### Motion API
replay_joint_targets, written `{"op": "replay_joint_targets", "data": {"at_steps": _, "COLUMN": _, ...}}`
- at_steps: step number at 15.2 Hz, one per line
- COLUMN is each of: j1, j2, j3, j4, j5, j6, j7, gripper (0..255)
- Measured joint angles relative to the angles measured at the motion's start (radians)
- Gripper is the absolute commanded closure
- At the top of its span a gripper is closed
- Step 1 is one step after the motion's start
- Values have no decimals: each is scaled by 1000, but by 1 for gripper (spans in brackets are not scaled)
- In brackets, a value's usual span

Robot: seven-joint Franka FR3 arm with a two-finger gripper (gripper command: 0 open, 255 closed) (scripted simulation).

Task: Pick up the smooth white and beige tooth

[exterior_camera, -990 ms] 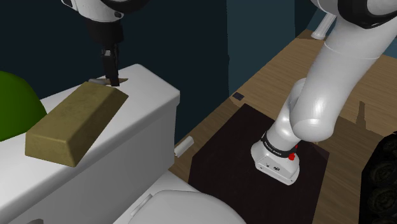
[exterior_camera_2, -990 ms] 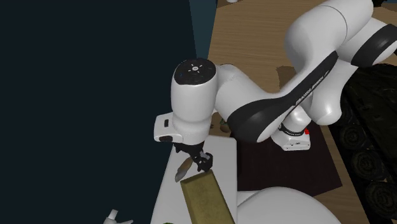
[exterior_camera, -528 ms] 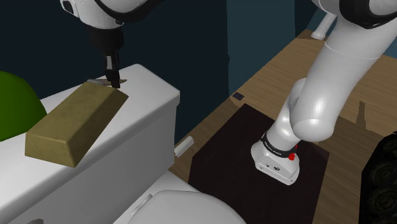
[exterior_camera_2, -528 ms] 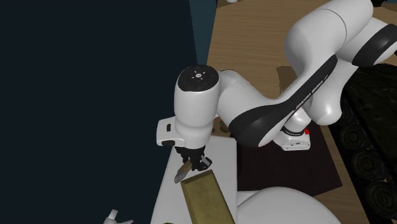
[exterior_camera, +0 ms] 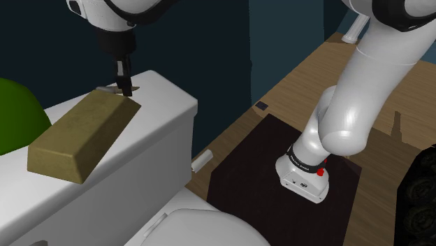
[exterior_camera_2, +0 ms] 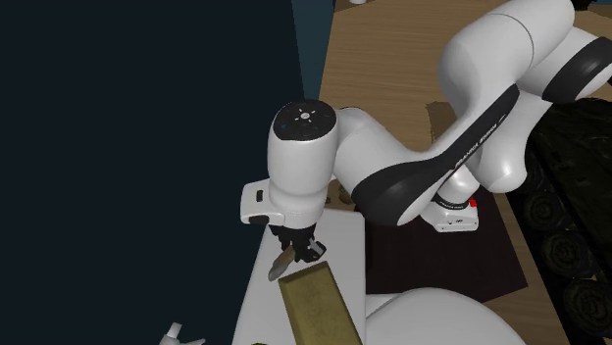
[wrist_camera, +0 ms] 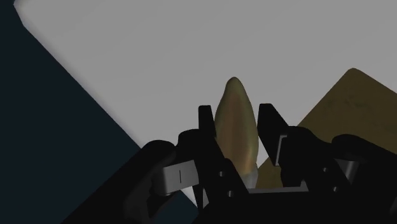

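Where the gripper [wrist_camera: 235, 116] reaches down to the white tank lid [exterior_camera: 166, 96], you see its two black fingers [wrist_camera: 205, 127] on either side of the tooth [wrist_camera: 235, 130], not yet clamping it between them. The tooth is smooth and beige, paler at the end nearest the palm, and its pointed tip juts out past the fingertips. From the second exterior view, that tip slants down towards the lid; you cannot tell whether it touches the surface. Just beside the gripper lies an olive-tan block [exterior_camera: 80, 133], resting flat on the same lid. At the shoulder view's left edge you see a rounded green shape [exterior_camera: 14, 112].
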Motion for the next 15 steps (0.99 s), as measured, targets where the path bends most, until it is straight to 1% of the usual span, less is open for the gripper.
{"op": "replay_joint_targets", "data": {"at_steps": 8, "j1": -3, "j2": -4, "j3": -3, "j4": 84, "j5": 1, "j6": -97, "j7": -3, "gripper": 255}}
{"op": "replay_joint_targets", "data": {"at_steps": 15, "j1": 1, "j2": 3, "j3": 0, "j4": 182, "j5": -1, "j6": -188, "j7": 3, "gripper": 255}}
